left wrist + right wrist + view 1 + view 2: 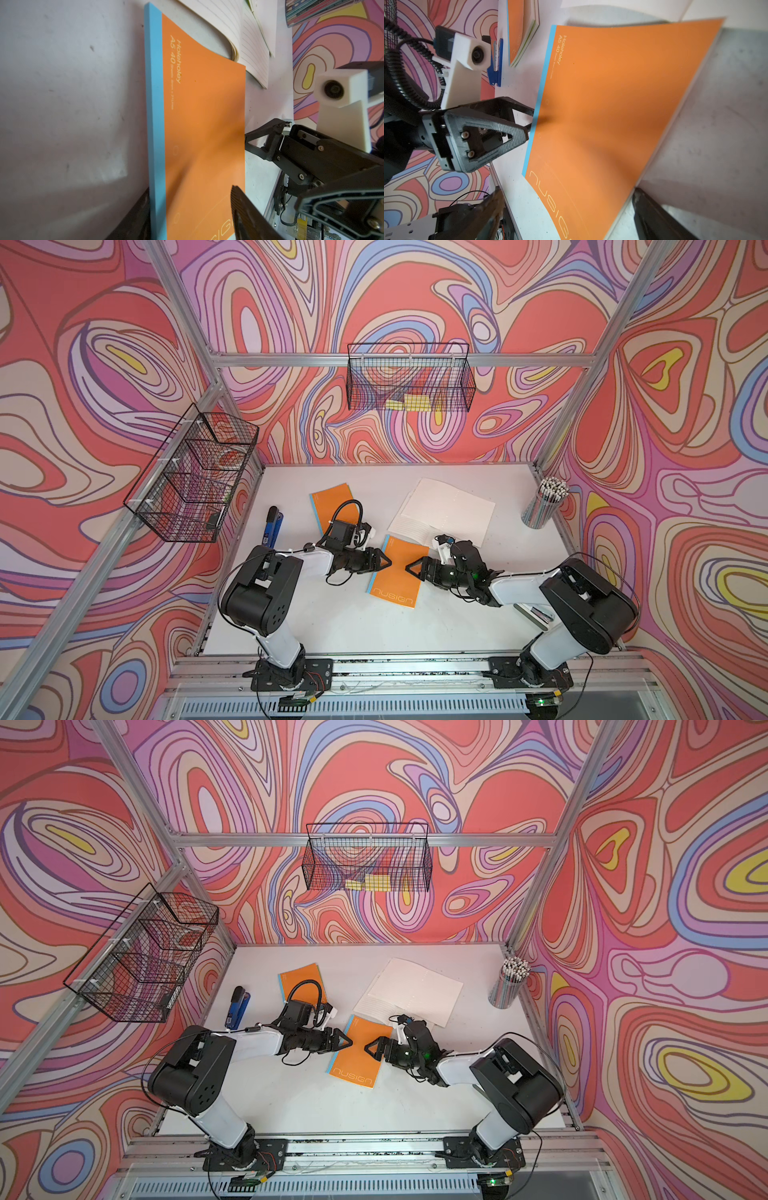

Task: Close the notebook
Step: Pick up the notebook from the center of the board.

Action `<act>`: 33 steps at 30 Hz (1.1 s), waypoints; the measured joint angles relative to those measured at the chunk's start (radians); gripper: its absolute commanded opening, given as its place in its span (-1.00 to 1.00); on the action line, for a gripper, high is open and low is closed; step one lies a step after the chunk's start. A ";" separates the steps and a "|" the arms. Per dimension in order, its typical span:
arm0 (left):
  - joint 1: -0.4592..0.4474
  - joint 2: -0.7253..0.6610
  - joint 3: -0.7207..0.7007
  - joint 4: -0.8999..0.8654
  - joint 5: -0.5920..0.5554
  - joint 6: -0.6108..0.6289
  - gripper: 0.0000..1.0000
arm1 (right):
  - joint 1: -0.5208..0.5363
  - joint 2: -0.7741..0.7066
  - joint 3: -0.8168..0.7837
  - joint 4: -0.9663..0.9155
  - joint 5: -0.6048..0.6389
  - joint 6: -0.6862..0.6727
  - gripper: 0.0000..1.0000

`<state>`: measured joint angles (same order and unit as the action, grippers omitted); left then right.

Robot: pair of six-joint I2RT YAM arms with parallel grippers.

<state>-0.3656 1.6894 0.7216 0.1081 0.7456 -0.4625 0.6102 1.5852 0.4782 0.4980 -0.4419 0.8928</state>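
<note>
Left tool point(387, 561) jaws parted | right tool point(408, 568) jaws parted | thin orange notebook point(395, 587) closed, blue spine

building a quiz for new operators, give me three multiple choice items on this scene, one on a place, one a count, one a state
1. Where does the pencil cup stand?
A. near the far right corner of the table
B. between the two arms
C. in a wire basket

2. How many orange covers show on the table?
A. one
B. two
C. four

3. How does the white notebook lie?
A. shut
B. open, pages up
C. standing on edge

Key:
1 A, it stands by the right edge, towards the back.
2 B, the centre notebook and the back notebook.
3 B, its lined pages face up.
</note>
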 measured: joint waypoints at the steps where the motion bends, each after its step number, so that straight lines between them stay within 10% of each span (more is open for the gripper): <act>1: 0.000 0.000 0.000 0.001 0.003 0.000 0.08 | 0.000 0.001 0.000 0.002 0.000 0.000 0.97; 21: -0.002 -0.042 0.000 -0.018 0.028 0.025 -0.35 | 0.000 0.014 0.000 0.024 -0.006 0.000 0.97; 33: -0.002 -0.066 0.003 -0.060 0.020 0.034 -1.00 | 0.000 0.015 0.002 0.023 -0.009 0.000 0.97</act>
<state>-0.3672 1.6230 0.7250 0.0479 0.7658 -0.4286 0.6102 1.6001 0.4805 0.5205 -0.4511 0.8925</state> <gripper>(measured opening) 0.072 0.984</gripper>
